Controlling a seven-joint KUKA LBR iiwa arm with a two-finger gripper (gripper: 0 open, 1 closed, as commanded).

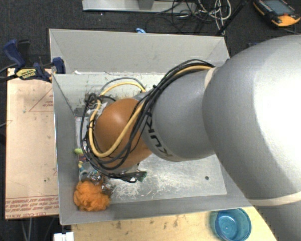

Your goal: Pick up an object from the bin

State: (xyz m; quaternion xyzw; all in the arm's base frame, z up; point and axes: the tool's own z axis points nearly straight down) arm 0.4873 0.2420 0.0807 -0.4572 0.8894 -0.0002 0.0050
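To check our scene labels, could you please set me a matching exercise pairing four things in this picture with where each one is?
Things:
1. fuzzy orange lump
2. orange cover
3. blue round dish
4. orange handheld device

Places:
a. on the dark floor, view's upper right
b. in the bin's lower-left corner
c. on the arm's wrist, wrapped by cables
d. outside the bin, view's lower right

Pairs: 1-b; 2-c; 3-d; 4-a.

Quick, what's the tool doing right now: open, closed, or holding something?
Tool: cannot be told; it is beside an orange fuzzy lump in the bin's lower-left corner.
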